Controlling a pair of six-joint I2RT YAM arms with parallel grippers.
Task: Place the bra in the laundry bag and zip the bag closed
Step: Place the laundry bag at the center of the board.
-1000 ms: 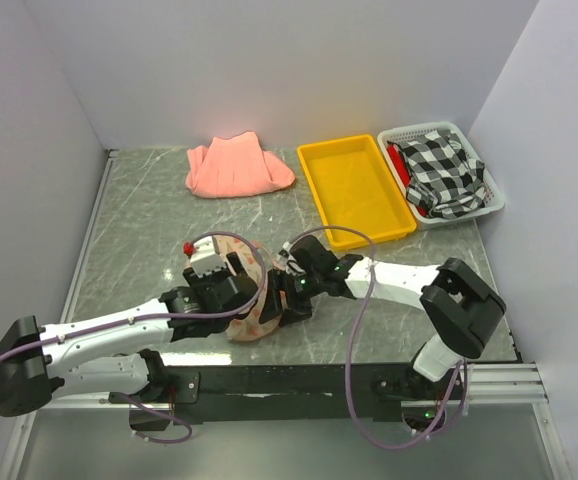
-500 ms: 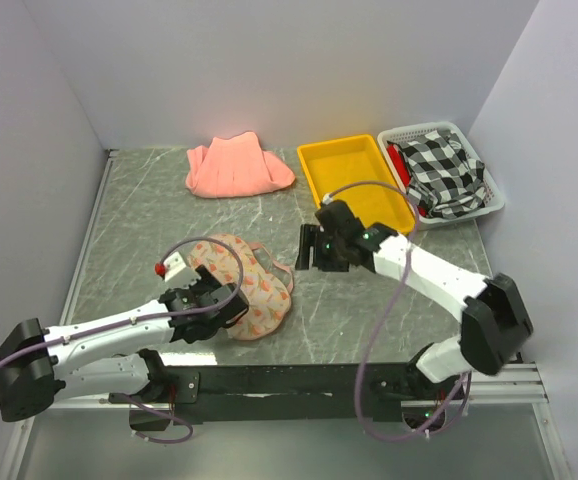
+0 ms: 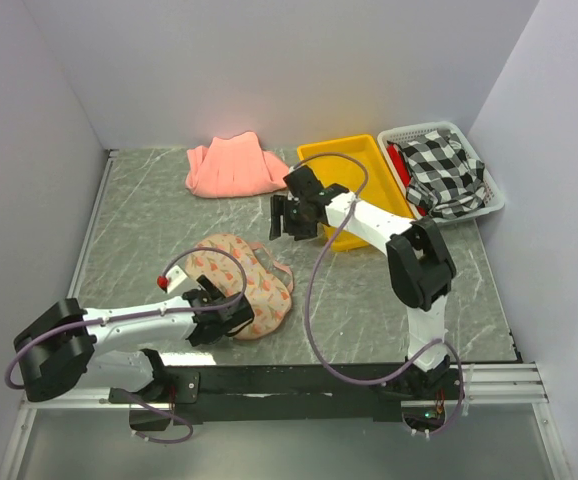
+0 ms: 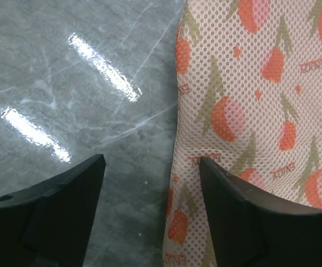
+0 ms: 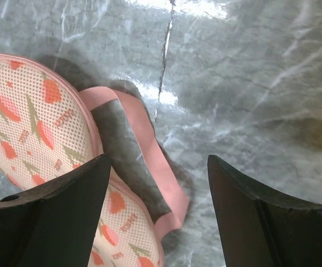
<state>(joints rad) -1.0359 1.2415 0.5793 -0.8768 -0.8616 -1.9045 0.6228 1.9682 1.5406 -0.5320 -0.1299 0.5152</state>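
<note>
Left gripper [image 4: 151, 167]: fingers wide apart, holding nothing, low over the table [image 3: 139, 220].
Bag [image 3: 249, 283]: flat on the table. Its edge runs between the left fingers, with mesh under one finger and bare marble under the other.
Right gripper [image 5: 158, 161]: fingers wide apart, empty, above the table past the bag's far end.
Strap [image 5: 162, 169]: pink loop at the bag's rim, lying between the right fingers.
Tray [image 3: 354, 190]: yellow, just beside the right fingers.
</note>
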